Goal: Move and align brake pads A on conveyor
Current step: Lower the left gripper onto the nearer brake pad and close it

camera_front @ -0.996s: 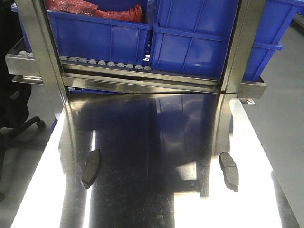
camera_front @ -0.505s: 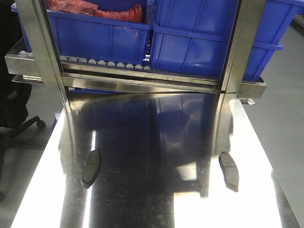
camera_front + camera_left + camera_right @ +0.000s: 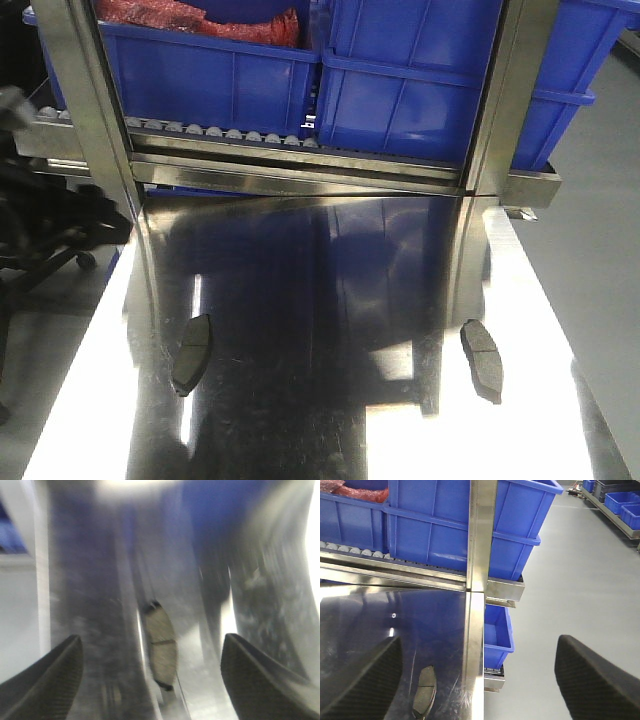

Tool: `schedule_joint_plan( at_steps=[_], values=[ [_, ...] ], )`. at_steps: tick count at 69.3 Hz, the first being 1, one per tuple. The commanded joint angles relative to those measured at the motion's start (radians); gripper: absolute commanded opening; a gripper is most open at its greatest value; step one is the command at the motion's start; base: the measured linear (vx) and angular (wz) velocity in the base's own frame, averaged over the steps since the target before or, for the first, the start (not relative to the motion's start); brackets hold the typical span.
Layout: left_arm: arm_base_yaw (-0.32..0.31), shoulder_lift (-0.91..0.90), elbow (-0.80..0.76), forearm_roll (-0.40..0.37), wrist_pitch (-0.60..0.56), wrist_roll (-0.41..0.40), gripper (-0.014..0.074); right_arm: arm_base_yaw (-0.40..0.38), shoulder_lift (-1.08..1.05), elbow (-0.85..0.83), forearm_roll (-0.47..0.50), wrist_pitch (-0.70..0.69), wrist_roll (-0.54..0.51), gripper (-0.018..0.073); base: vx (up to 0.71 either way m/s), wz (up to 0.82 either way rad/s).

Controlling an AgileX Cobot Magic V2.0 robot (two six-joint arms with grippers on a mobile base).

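Two brake pads lie flat on the shiny steel table point(image 3: 320, 420), with grey-brown faces and a centre groove. The left pad point(image 3: 192, 353) also shows in the blurred left wrist view point(image 3: 161, 647), ahead between the fingers of my open, empty left gripper point(image 3: 151, 647). The right pad point(image 3: 482, 360) shows in the right wrist view point(image 3: 424, 691), low and left of centre near the table's right edge. My right gripper point(image 3: 479, 645) is open and empty above that edge. No dark-grey conveyor belt is in view. Neither gripper touches a pad.
Blue bins point(image 3: 400, 80) sit on a roller rack point(image 3: 230, 135) at the table's far end, between two steel posts point(image 3: 95, 120). One more blue bin point(image 3: 497, 635) sits below the rack beside the table. A dark blurred shape point(image 3: 70, 225) shows at the left edge.
A dark blurred shape has come into the front view at the left edge. Both pads lie where they were.
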Motion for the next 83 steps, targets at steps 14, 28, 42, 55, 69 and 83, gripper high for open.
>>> schedule_joint_plan(
  at_steps=[14,28,42,55,69,83],
  values=[
    [-0.156,0.174,-0.037,0.004,-0.071,-0.042,0.052,-0.002,0.012,-0.026,-0.01,-0.072,-0.002,0.0592,0.0,0.0],
    [-0.239,0.266,-0.037,0.213,-0.068,-0.247,0.0493,-0.002,0.012,-0.026,-0.01,-0.072,-0.002,0.0592,0.0,0.0],
    [-0.282,0.321,-0.037,0.311,-0.065,-0.383,0.0493,-0.002,0.012,-0.026,-0.01,-0.072,-0.002,0.0592,0.0,0.0],
    [-0.29,0.369,-0.037,0.314,-0.091,-0.419,0.0493,-0.002,0.012,-0.026,-0.01,-0.072,-0.002,0.0592,0.0,0.0],
    [-0.29,0.403,-0.037,0.315,-0.127,-0.419,0.0493,-0.002,0.012,-0.026,-0.01,-0.072,-0.002,0.0592,0.0,0.0],
    [-0.29,0.428,-0.037,0.314,-0.17,-0.437,0.0493,-0.002,0.012,-0.026,-0.01,-0.072,-0.002,0.0592,0.0,0.0]
  ],
)
